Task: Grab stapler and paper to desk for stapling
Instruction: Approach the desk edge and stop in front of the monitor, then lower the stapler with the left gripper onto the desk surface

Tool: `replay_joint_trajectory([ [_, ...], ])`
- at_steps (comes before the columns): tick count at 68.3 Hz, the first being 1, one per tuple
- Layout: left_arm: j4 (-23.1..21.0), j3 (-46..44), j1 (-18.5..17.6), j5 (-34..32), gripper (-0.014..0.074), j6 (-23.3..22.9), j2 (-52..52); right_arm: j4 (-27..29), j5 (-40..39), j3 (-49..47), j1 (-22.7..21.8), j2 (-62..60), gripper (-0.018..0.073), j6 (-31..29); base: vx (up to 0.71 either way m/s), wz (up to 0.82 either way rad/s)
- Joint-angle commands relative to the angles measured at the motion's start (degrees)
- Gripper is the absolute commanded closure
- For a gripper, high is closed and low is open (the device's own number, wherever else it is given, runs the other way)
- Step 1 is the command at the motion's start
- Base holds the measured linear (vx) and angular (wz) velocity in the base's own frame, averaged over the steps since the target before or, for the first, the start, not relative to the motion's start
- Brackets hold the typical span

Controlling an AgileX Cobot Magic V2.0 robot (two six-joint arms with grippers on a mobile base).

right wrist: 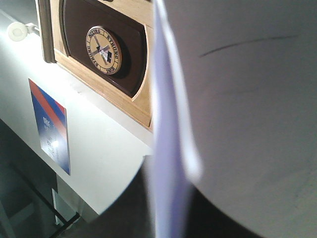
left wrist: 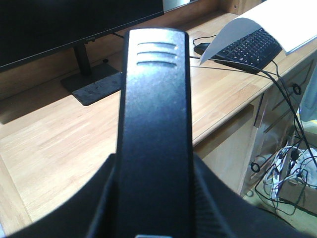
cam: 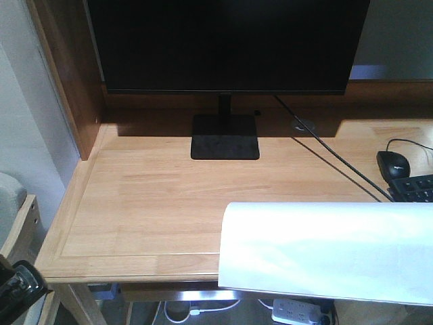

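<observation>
The black stapler (left wrist: 156, 99) fills the middle of the left wrist view, standing lengthwise between the dark fingers of my left gripper (left wrist: 156, 198), which is shut on it. It hangs off the front left corner of the light wood desk (cam: 155, 196); in the front view that gripper (cam: 17, 291) shows only at the bottom left corner. The white paper (cam: 325, 250) curves in the air over the desk's front right edge. In the right wrist view my right gripper (right wrist: 168, 198) is shut on the paper (right wrist: 247, 109), seen edge-on. The arm itself is hidden behind the sheets.
A black monitor (cam: 226, 40) on a flat stand (cam: 225, 137) occupies the back of the desk. A black mouse (cam: 394, 164) and keyboard (cam: 416, 188) lie at the right, partly behind the paper. Cables and a power strip (cam: 298, 311) hang under the desk.
</observation>
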Motion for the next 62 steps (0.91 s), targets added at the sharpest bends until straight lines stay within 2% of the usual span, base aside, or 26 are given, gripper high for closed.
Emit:
replay_joint_trajectory([
  [1, -1.80, -1.51, -0.26, -6.50, 0.0603, -0.14, 1.04, 0.89, -2.97, -1.64, 0.06, 0.68, 0.0561, -0.75, 0.00, 0.00],
  [15, -1.88, -1.51, -0.26, -7.91, 0.0603, -0.64, 1.04, 0.89, -2.97, -1.64, 0.06, 0.68, 0.0561, -0.75, 0.00, 0.00],
  [22, -1.83, -1.58, -0.26, -10.57, 0.0603, -3.27, 2.31, 0.89, -2.97, -1.64, 0.06, 0.68, 0.0561, -0.75, 0.00, 0.00],
  [38, -1.18, -5.57, -0.26, -18.53, 0.0603, -2.95, 16.86, 0.89, -2.97, -1.64, 0.06, 0.68, 0.0561, -0.75, 0.00, 0.00],
  [44, -0.88, -9.67, -0.26, -17.95, 0.0603, 0.40, 25.35, 0.89, -2.97, -1.64, 0.06, 0.68, 0.0561, -0.75, 0.00, 0.00],
  [56, -1.97, -19.10, -0.26, -13.15, 0.0603, 10.28, 42.84, 0.89, -2.97, -1.64, 0.06, 0.68, 0.0561, -0.75, 0.00, 0.00],
  [62, -4.86, -23.34, -0.26, -10.41, 0.0603, 17.15, 50.74, 0.89, -2.97, -1.64, 0.06, 0.68, 0.0561, -0.75, 0.00, 0.00],
])
